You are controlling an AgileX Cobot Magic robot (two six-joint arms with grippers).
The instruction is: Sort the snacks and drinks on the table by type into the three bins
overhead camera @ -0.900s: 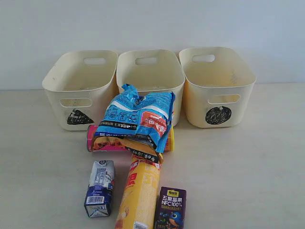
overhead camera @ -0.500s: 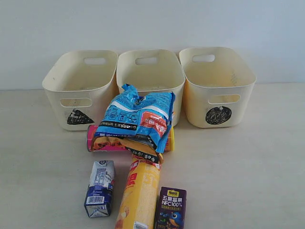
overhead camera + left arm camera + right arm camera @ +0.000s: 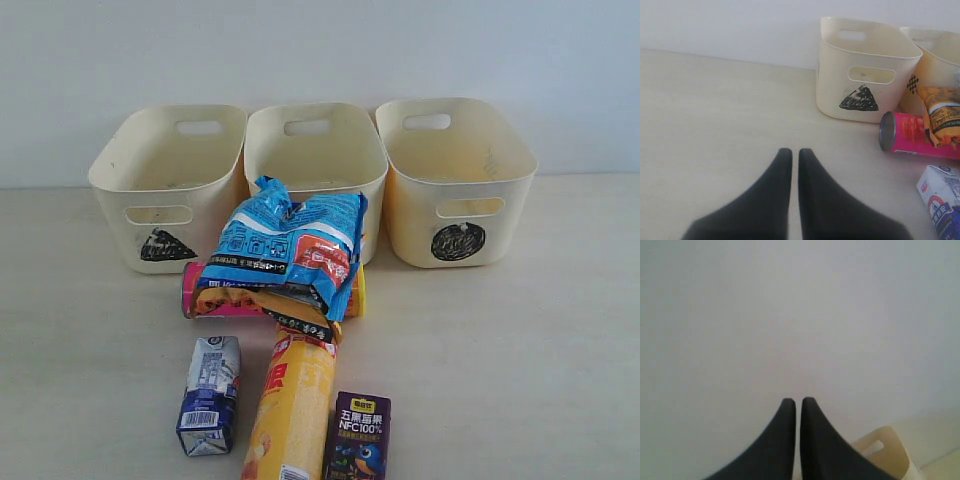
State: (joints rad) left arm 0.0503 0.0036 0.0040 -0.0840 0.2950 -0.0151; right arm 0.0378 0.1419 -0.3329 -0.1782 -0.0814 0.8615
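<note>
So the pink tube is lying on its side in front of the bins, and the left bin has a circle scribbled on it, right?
Not quite. The pink tube does lie on its side in front of the bins, but the left bin has a triangle scribbled on it; the circle is on the right bin. The exterior view shows both.

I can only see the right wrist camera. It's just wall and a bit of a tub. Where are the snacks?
Observer: On the table, in front of the tubs. The blue bag lies over the pink chip tube.
Operator: Do the tubs have pictures?
Observer: Scribbles. The triangle tub is on the exterior view's left, the circle tub on its right.
Operator: Is the other gripper holding a drink?
Observer: No. The left gripper is shut on nothing; the white and blue carton is on the table.
</note>
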